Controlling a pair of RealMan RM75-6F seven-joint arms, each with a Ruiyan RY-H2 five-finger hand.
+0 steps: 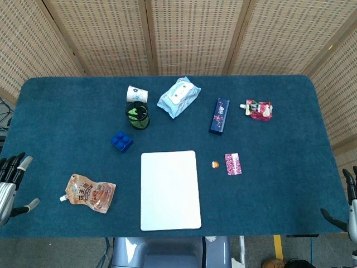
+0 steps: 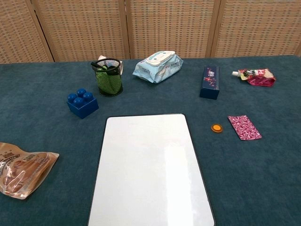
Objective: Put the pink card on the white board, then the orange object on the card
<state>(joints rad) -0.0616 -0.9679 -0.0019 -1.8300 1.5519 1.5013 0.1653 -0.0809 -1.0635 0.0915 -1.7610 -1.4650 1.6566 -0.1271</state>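
Observation:
The white board lies flat at the table's front middle. Just right of it sits the small round orange object, and right of that lies the pink patterned card. Neither touches the board. In the head view my left hand hangs at the table's left edge with fingers apart, holding nothing. My right hand shows at the right edge, fingers spread and empty. Both are far from the card. The chest view shows neither hand.
A blue brick, a black mesh cup, a paper cup, a wipes pack, a dark blue box and a red pouch lie across the back. An orange pouch lies front left.

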